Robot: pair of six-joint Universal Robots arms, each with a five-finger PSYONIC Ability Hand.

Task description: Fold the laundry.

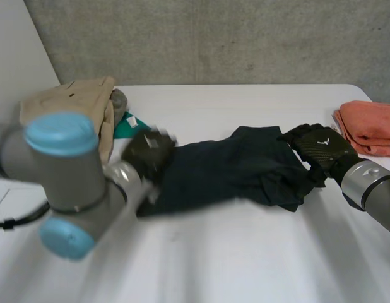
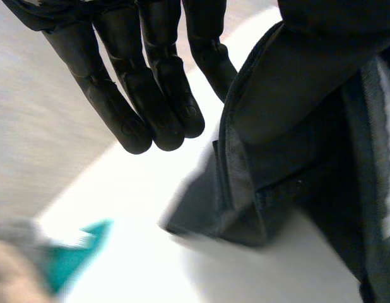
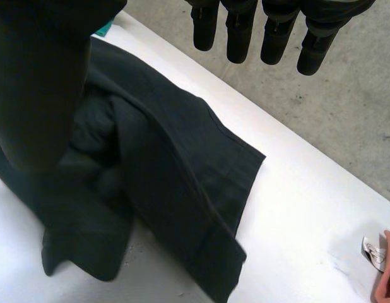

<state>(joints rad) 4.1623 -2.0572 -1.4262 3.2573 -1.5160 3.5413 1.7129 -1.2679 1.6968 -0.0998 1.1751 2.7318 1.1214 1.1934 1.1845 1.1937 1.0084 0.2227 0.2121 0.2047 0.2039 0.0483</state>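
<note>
Limp, light dark garment lies between spread, empty left robot hand and right robot hand; probably best pinched at the corners nearest each.

The place is looking like a robotics lab or test room, not a home. A bare grey concrete wall is running behind a plain white table, with no furniture or decoration showing around it. Two machine arms are reaching over the tabletop: the left arm, with grey joints and light-blue caps, and the right arm, with its metal wrist. Clothing is lying out as working material. A dark garment is spreading across the middle, a beige garment and a teal cloth are sitting at one end, and an orange cloth is resting at the other.
</note>
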